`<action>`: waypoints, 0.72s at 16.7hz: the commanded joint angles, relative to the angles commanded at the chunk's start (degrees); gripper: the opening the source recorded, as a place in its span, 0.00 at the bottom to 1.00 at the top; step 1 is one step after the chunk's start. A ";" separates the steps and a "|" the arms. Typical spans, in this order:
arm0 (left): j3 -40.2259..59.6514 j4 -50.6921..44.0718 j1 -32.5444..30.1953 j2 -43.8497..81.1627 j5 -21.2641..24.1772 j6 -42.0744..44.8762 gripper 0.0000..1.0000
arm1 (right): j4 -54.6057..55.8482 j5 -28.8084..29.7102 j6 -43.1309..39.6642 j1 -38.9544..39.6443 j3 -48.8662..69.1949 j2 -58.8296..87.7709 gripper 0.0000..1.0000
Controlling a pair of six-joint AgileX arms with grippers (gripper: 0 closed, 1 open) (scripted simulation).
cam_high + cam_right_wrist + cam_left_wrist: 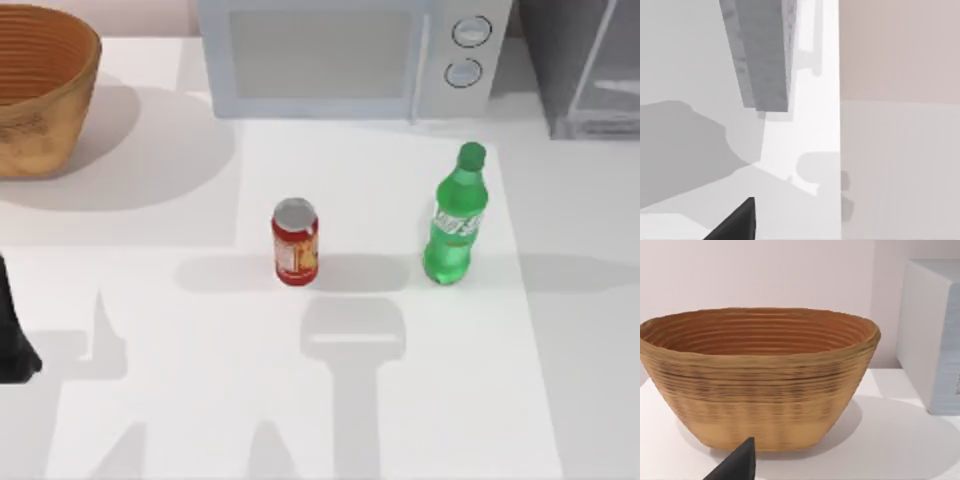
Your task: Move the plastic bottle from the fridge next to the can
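A dark fingertip [737, 462] of the left hand juts into its wrist view before a woven basket [760, 375]; whether either hand is open cannot be told. On the worktop [150, 400] the plastic bottle [455, 225] stands upright, right of the can [295, 242], apart, outside the fridge [590, 70]. The placing looks finished; the next move would only be retreat.

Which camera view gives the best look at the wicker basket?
The left wrist view is best: the wicker basket stands whole, side-on, rim and ribbed wall plain. The top view cuts the basket off at its upper left corner.
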 joint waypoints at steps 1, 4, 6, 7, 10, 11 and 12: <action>0.00 0.00 0.00 0.00 0.00 0.00 1.00 | 2.14 0.26 2.39 1.54 -0.03 0.06 1.00; 0.00 0.00 0.00 0.00 0.00 0.00 1.00 | 11.34 1.65 13.17 8.19 -0.25 0.17 1.00; 0.00 0.00 0.00 0.00 0.00 0.00 1.00 | 18.93 2.92 22.58 13.78 -0.47 0.24 1.00; 0.00 0.00 0.00 0.00 0.00 0.00 1.00 | 23.02 3.62 27.75 16.80 -0.59 0.28 1.00; 0.00 0.00 0.00 0.00 0.00 0.00 1.00 | 35.82 5.75 44.01 26.14 -1.00 0.46 1.00; 0.00 0.00 0.00 0.00 0.00 0.00 1.00 | 40.09 6.43 49.38 29.21 -1.13 0.52 1.00; 0.00 0.00 0.00 0.00 0.00 0.00 1.00 | 44.27 7.08 54.52 32.21 -1.27 0.58 1.00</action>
